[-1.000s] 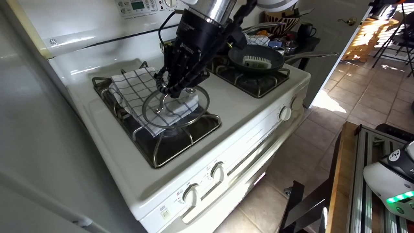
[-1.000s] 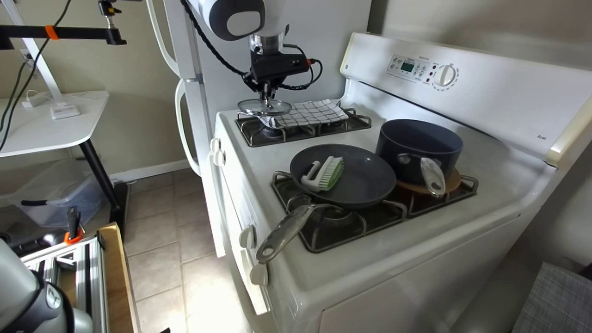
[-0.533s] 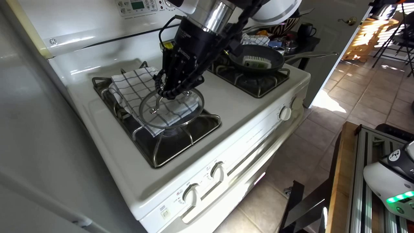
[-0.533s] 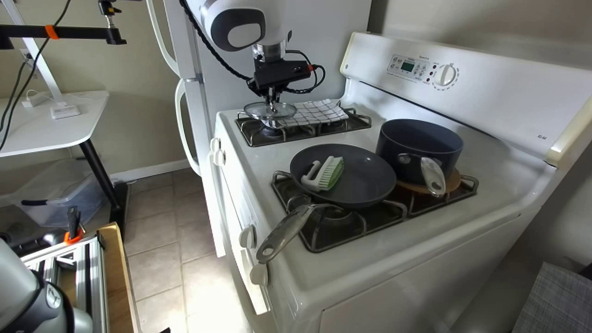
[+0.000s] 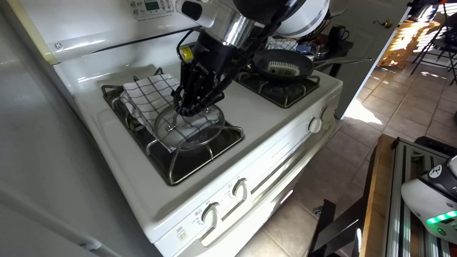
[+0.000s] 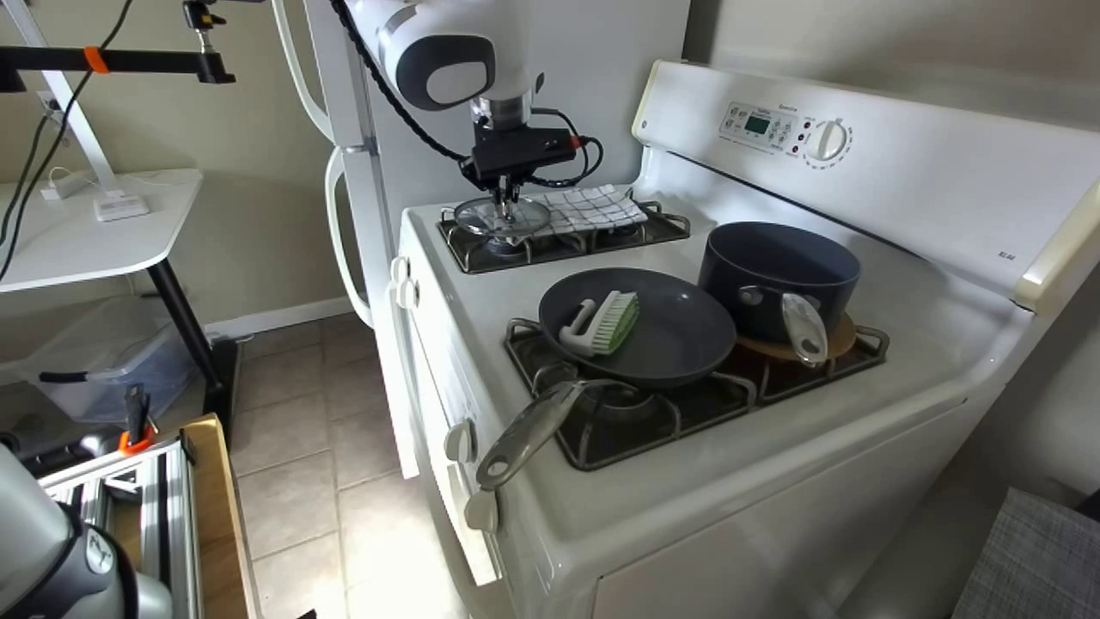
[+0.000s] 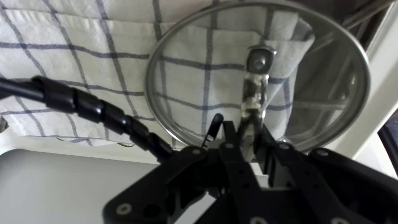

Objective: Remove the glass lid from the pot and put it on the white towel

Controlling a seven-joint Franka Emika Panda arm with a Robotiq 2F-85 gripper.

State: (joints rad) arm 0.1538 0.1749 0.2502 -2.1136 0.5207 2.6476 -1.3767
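Observation:
The glass lid (image 5: 194, 134) is round and clear with a metal rim and an arched metal handle; it also shows in an exterior view (image 6: 481, 222) and the wrist view (image 7: 189, 84). My gripper (image 7: 244, 133) is shut on the handle, above the lid in both exterior views (image 6: 505, 199). The lid is about level, low over the front part of the white checked towel (image 5: 150, 94) and the burner grate; I cannot tell whether it touches. The towel lies folded on the grate, also in the wrist view (image 7: 90, 40). The dark pot (image 6: 773, 288) stands uncovered at the stove's back.
A dark frying pan (image 6: 679, 344) holding a green-white brush (image 6: 601, 325) sits on the other burners, its handle over the stove's front edge. The stove's back panel (image 6: 911, 163) rises behind. A fridge (image 6: 593, 103) stands close beside the towel's burner.
The gripper and the lid have moved down toward the towel and grate, with a small shift toward the back of the stove. The lid stays in the gripper.

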